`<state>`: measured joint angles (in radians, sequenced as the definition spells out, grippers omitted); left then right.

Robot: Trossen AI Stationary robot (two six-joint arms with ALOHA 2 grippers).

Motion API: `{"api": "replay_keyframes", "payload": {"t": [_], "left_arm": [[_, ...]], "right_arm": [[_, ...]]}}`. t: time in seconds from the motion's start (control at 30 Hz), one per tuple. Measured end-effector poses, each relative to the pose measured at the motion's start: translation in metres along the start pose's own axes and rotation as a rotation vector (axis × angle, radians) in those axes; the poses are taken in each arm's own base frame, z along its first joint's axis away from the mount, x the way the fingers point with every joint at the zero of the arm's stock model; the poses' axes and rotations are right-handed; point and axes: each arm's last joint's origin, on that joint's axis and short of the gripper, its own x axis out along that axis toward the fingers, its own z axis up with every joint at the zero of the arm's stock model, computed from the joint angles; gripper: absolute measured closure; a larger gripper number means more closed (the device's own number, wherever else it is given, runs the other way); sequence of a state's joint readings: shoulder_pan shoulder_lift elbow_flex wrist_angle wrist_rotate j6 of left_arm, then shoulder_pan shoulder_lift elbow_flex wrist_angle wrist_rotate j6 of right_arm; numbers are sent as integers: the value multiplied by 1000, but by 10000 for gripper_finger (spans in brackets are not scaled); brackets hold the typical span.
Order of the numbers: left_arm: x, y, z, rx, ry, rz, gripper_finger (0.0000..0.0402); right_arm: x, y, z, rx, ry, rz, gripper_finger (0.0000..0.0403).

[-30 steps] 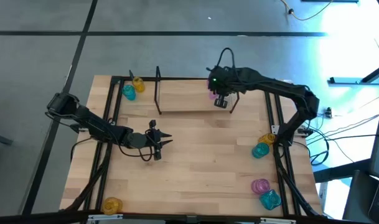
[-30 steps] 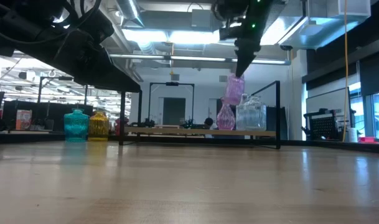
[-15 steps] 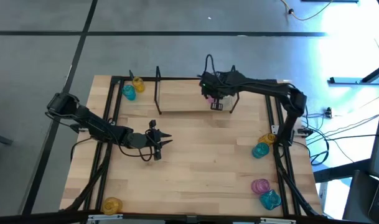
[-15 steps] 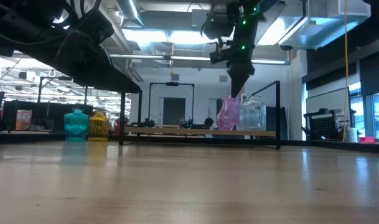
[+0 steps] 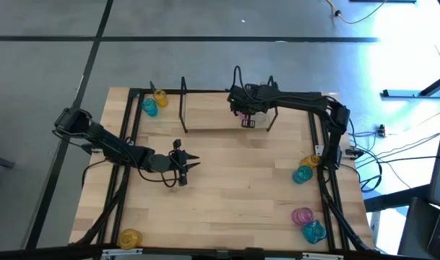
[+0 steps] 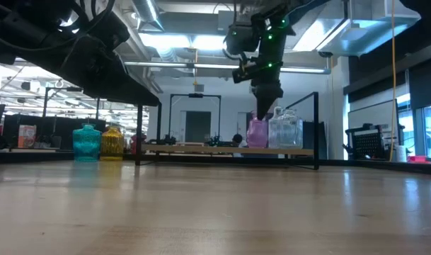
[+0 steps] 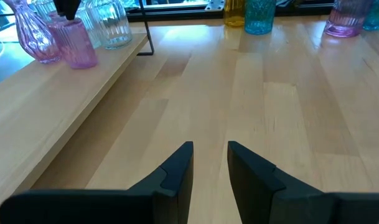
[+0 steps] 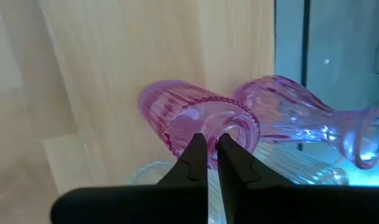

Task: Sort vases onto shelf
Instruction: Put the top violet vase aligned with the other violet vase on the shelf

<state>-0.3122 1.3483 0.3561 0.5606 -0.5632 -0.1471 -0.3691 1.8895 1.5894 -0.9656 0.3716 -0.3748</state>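
I'm looking down on a pale wood table [image 5: 227,180] with black rails, grey floor all round it. At the far left corner a teal vase [image 5: 149,107] and a yellow vase [image 5: 160,97] stand touching, outside the shelf's left upright. A second yellow one [image 5: 130,237] sits alone at the near left edge. My left gripper [image 5: 193,163] hangs over the open middle of the table, fingers [image 7: 180,167] narrowly apart with nothing between them; the boards ahead of it are bare as far as the shelf.

The shelf [image 5: 212,115] runs along the far edge. At its right end, my right gripper [image 8: 206,155] has its fingers pinched shut on the rim of a ribbed pink vase [image 8: 198,124], which stands on the board. A rounder pink vase [image 8: 301,118] and a clear vase [image 6: 286,131] stand just beside it.

Along the right rail a yellow and a teal vase [image 5: 303,174] sit together; nearer, a pink [image 5: 302,215] and a blue one [image 5: 313,231].

The low view shows a lit workshop behind.
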Motion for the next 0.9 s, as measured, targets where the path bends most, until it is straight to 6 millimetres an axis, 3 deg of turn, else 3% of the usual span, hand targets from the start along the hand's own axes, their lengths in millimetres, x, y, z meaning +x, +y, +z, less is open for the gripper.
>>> {"api": "replay_keyframes", "payload": {"t": [0.9], "left_arm": [[0, 0, 0, 0, 1, 0, 309]], "right_arm": [[4, -5, -2, 19, 32, -60, 397]]}}
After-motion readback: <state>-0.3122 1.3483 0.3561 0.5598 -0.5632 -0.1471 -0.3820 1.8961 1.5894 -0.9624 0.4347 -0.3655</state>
